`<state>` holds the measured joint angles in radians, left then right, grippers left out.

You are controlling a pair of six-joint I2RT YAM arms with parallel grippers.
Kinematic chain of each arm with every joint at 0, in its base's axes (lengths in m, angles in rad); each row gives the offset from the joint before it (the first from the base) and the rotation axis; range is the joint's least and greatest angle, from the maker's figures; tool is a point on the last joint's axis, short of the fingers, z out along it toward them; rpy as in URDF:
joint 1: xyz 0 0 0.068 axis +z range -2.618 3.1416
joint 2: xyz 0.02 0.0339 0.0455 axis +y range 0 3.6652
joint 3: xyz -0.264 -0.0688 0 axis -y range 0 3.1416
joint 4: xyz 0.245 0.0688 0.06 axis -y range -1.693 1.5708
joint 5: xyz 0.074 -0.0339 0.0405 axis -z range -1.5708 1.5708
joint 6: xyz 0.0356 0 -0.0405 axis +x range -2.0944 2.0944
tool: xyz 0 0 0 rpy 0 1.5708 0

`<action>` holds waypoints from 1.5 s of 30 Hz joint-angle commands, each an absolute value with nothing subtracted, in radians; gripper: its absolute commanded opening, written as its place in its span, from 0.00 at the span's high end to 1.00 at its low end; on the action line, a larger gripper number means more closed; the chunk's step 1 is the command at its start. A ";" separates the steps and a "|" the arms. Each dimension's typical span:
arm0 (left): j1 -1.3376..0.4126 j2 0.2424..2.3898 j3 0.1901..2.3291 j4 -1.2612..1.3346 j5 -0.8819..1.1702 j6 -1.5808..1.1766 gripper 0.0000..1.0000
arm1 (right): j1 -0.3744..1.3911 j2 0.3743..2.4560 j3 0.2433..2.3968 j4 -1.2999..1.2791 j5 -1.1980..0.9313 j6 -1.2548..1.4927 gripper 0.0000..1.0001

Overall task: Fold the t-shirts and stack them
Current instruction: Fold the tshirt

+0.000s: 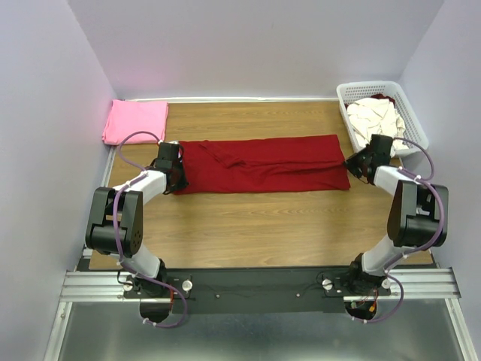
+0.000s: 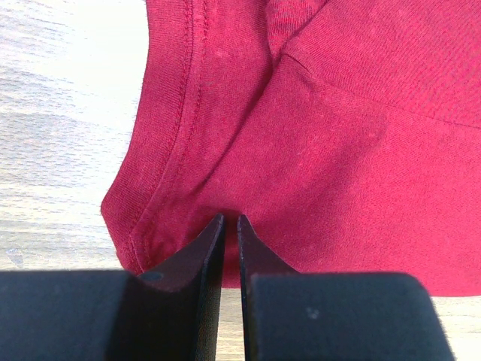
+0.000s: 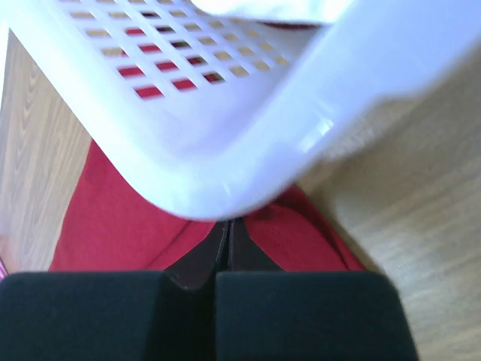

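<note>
The left gripper (image 2: 231, 219) has its fingers nearly together, with only a thin slit between them. It looks to pinch the edge of the dark red t-shirt (image 2: 316, 135) right at its tips. The right gripper (image 3: 228, 226) is squeezed all the way closed at the shirt's other end — I cannot tell if any cloth is caught in it. If it missed, that end would lie flat on the table (image 1: 263, 218) when the arms lift, and the fold would come out crooked. Just ahead of the right fingers, very close, is a corner of the white basket (image 3: 248, 150) — a lift or swing could bump it and shake the cream-white shirts (image 1: 376, 115) inside. Just beyond the left gripper lies the pink t-shirt (image 1: 135, 120). No brand, label or writing can be read anywhere.
</note>
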<state>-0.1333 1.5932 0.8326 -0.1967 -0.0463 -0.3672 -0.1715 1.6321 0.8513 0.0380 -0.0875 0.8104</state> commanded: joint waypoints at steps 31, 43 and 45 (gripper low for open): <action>-0.152 1.546 0.775 -0.264 -0.110 -0.380 0.81 | -0.178 1.394 0.720 -0.103 -0.169 0.695 0.45; -0.150 1.545 0.775 -0.273 -0.141 -0.387 0.81 | -0.218 1.583 0.637 0.061 -0.175 0.732 0.50; -0.150 1.545 0.776 -0.278 -0.150 -0.388 0.81 | -0.245 1.595 0.617 0.060 -0.169 0.755 0.53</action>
